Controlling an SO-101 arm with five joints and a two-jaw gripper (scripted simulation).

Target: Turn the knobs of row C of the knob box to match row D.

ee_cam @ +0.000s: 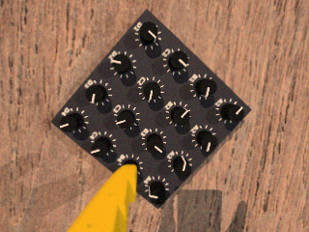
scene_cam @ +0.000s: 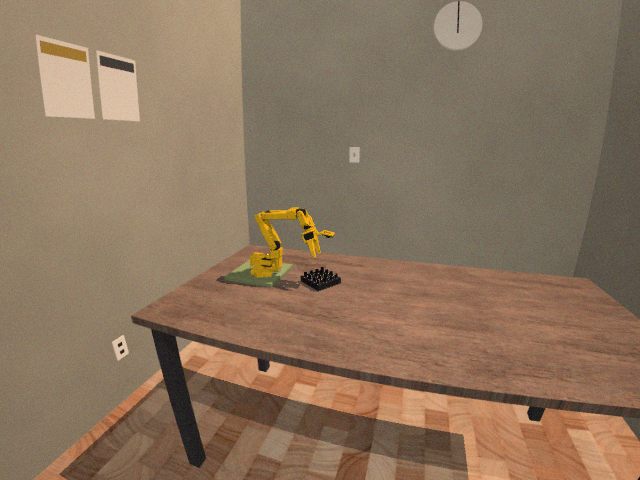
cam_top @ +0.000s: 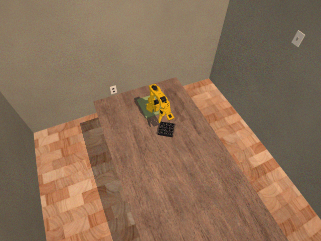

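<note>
The black knob box point(cam_top: 165, 129) point(scene_cam: 320, 279) point(ee_cam: 100, 120) lies flat on the wooden table, just in front of the arm's base. It carries a four-by-four grid of black knobs with white pointers, and in the wrist view it sits turned like a diamond. My gripper point(cam_top: 165, 118) point(scene_cam: 320, 242) hangs above the edge of the box nearest the arm, clear of the knobs, with its jaws apart and nothing between them. In the wrist view only one yellow jaw point(ee_cam: 113, 203) shows; its tip lies over a knob point(ee_cam: 129, 162) on the box's lower-left edge. The other jaw is out of view.
The arm stands on a green base mat point(cam_top: 142, 103) point(scene_cam: 236, 276) near the far end of the long table point(cam_top: 168, 181) point(scene_cam: 439, 320). A wall socket point(cam_top: 113, 89) is on the wall behind the table's end. The table's side edges lie on either side of the box.
</note>
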